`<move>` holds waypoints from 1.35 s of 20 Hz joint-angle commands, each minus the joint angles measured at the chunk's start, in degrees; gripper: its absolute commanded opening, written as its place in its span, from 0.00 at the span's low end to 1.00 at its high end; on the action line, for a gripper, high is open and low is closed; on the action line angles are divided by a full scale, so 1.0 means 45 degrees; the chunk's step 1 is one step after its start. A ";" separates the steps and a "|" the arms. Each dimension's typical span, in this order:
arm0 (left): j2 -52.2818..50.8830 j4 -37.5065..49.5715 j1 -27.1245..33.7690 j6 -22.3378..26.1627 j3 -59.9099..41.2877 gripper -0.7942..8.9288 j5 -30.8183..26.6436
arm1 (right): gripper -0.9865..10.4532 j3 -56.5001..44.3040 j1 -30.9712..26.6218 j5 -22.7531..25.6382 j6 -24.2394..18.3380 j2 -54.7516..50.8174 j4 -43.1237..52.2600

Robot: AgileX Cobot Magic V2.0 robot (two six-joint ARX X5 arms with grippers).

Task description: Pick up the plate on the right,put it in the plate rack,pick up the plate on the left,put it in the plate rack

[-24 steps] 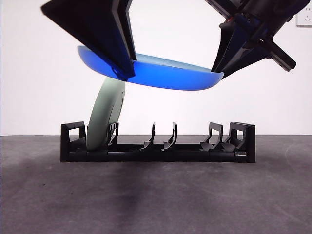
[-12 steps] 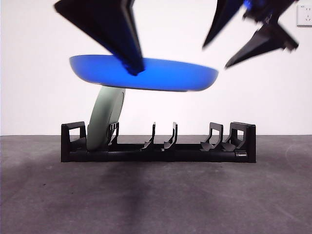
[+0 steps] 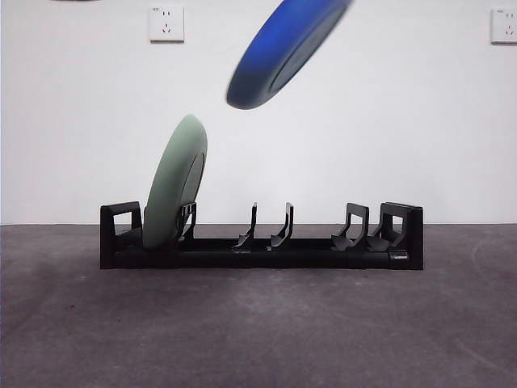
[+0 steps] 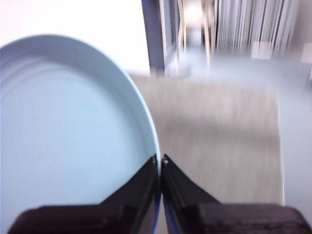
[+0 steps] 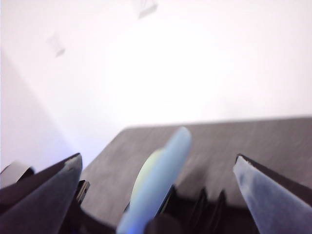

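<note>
The blue plate (image 3: 287, 52) hangs high above the plate rack (image 3: 266, 252), tilted steeply on edge, its top cut off by the front view's upper edge. My left gripper (image 4: 160, 158) is shut on the rim of this plate (image 4: 73, 136), which looks pale in the left wrist view. A pale green plate (image 3: 176, 182) stands leaning in the rack's leftmost slot. My right gripper (image 5: 158, 157) is open and holds nothing; it looks down on the blue plate's edge (image 5: 163, 165), the green plate (image 5: 143, 178) and the rack (image 5: 204, 207). Neither arm shows in the front view.
The rack stands on a dark grey table (image 3: 258, 331) before a white wall with two sockets (image 3: 166, 23) (image 3: 503, 26). Pairs of prongs at the rack's middle (image 3: 271, 230) and right (image 3: 367, 226) hold nothing.
The blue plate has swung from nearly flat to steeply tilted and has risen. The right gripper has let go of its rim and pulled away. Both arms have left the front view.
</note>
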 commanded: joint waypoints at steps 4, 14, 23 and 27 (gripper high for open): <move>0.1598 0.4595 0.1632 -0.6431 0.0000 0.07 0.1457 | 0.55 -0.0005 -0.0015 0.0413 -0.0180 -0.0704 -0.0024; 0.4313 0.9782 0.2560 -1.1123 0.0005 0.07 0.1209 | 0.55 -0.0010 -0.0015 0.0389 -0.0588 -0.0384 -0.0923; 0.4925 0.9748 0.2720 -1.1157 0.0005 0.07 0.0277 | 0.55 -0.0005 -0.0010 0.0359 -0.0704 -0.0015 -0.0976; 0.5163 0.9617 0.2773 -1.1176 0.0005 0.07 0.0262 | 0.55 -0.0010 -0.0015 0.0364 -0.0729 0.0058 -0.0933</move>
